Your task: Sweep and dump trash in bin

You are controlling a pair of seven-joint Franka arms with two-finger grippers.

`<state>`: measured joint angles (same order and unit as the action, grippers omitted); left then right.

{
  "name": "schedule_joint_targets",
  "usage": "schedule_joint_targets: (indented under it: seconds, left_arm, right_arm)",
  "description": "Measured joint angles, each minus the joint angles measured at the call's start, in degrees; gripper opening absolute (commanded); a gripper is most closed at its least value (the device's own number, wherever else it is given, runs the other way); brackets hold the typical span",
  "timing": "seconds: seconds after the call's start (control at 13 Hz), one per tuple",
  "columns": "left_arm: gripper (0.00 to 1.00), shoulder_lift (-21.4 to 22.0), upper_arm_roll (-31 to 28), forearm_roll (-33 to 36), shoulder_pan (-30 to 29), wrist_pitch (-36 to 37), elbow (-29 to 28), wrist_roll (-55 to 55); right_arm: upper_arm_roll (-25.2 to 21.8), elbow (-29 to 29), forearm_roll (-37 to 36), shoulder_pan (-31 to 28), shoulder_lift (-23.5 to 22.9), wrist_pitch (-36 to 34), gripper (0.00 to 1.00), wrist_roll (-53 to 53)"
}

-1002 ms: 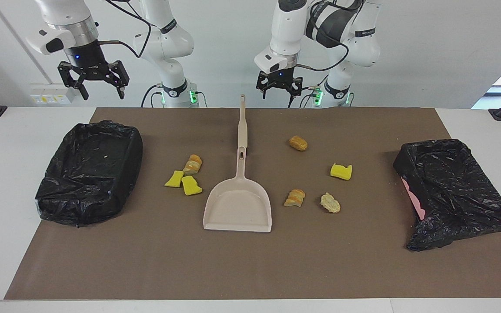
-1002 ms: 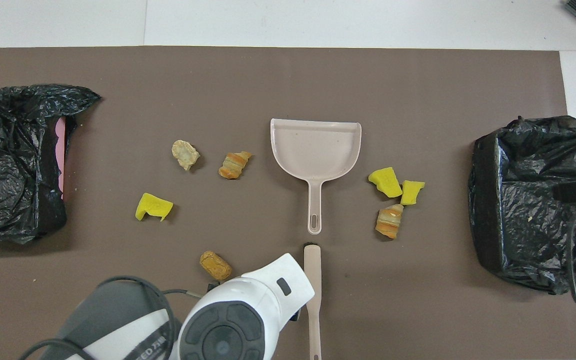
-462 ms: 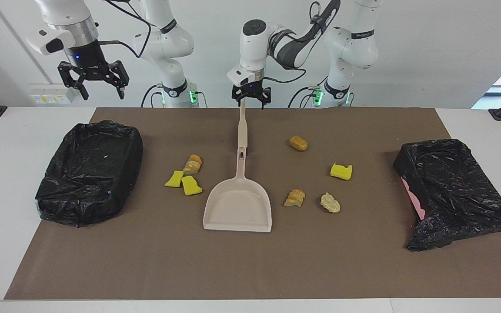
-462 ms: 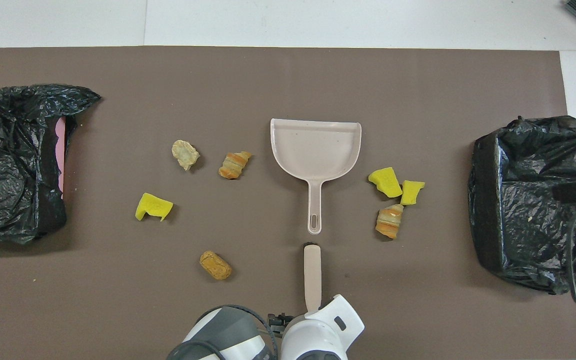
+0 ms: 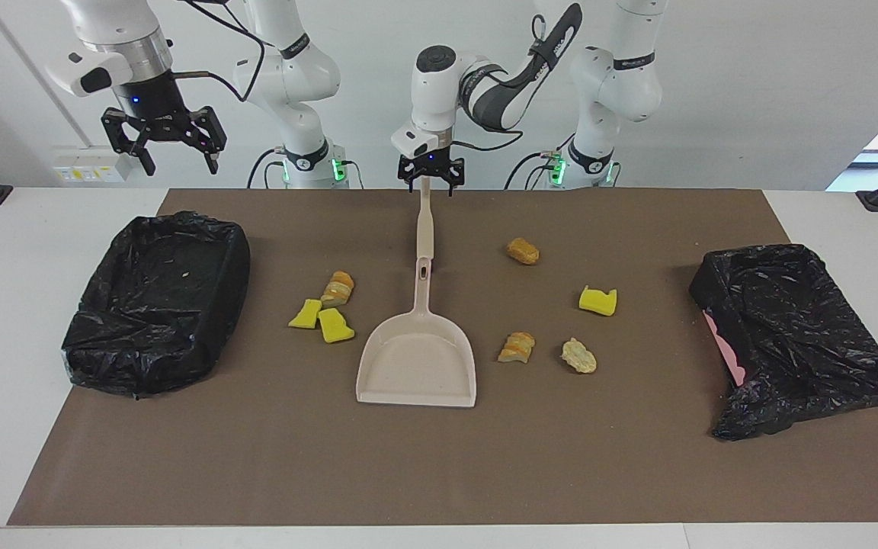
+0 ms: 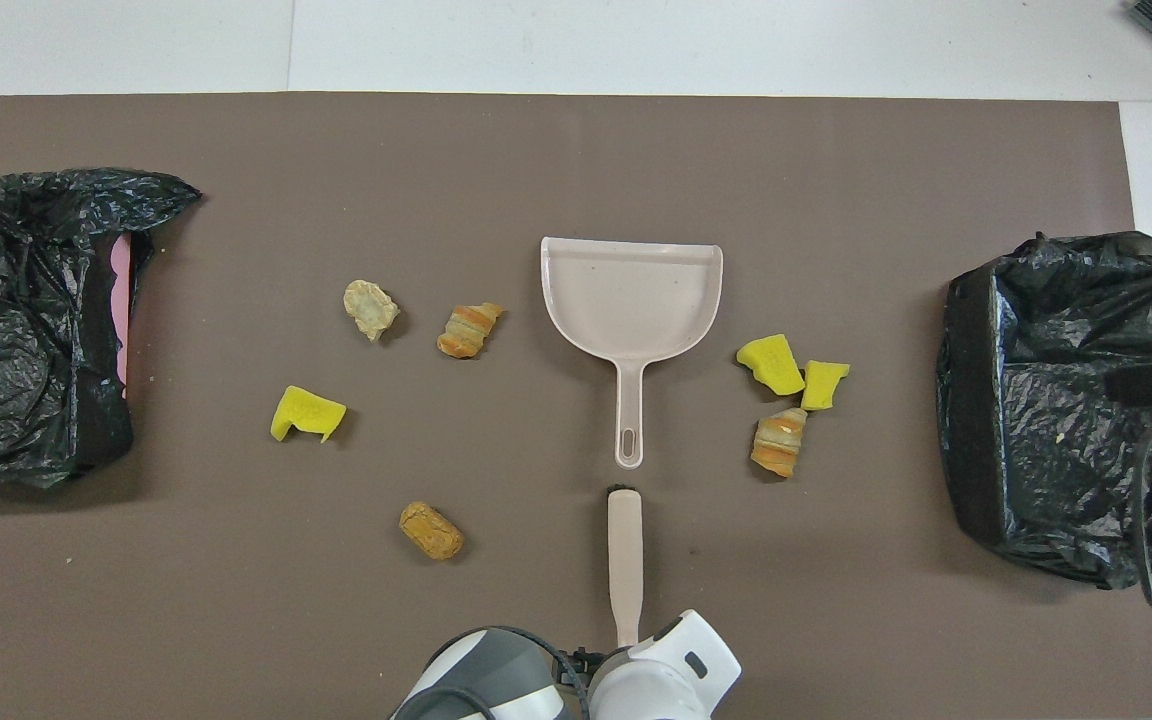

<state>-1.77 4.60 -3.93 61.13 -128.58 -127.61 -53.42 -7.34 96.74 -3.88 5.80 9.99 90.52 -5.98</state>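
Currently the left claw [image 5: 429, 181], fingers spread, sits at the brush handle [image 5: 424, 221] top, upper centre of the facing frame. Right claw [image 5: 164, 149] waits spread, upper left. Trash [image 5: 331, 305] lies scattered around the dustpan [image 5: 418, 358], mid-frame.

Dustpan [image 6: 632, 300] amid seven scraps [image 6: 774, 363]
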Motion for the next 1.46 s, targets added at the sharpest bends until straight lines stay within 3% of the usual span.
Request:
schedule_joint_targets:
  seconds: [0.54, 1.16, 1.23, 1.46]
  left_arm:
    - [0.81, -0.57, 0.05, -1.71, 1.18, -0.11, 0.00, -0.89]
    - [0.80, -0.56, 0.04, -4.06, 1.60, -0.05, -0.28, -1.07]
    - [0.72, -0.56, 0.05, -4.21, 1.63, -0.04, -0.32, -1.07]
    - [0.25, -0.57, 0.11, -4.37, 2.15, 0.00, -0.42, -1.08]
  right_arm:
    - [0.00, 0.06, 0.00, 0.00, 0.02, 0.00, 1.00, 0.00]
    - [0.00, 0.08, 0.00, 0.00, 0.02, 0.00, 1.00, 0.00]
    - [0.00, 0.08, 0.00, 0.00, 0.02, 0.00, 1.00, 0.00]
    - [0.00, 0.08, 0.00, 0.00, 0.02, 0.00, 1.00, 0.00]
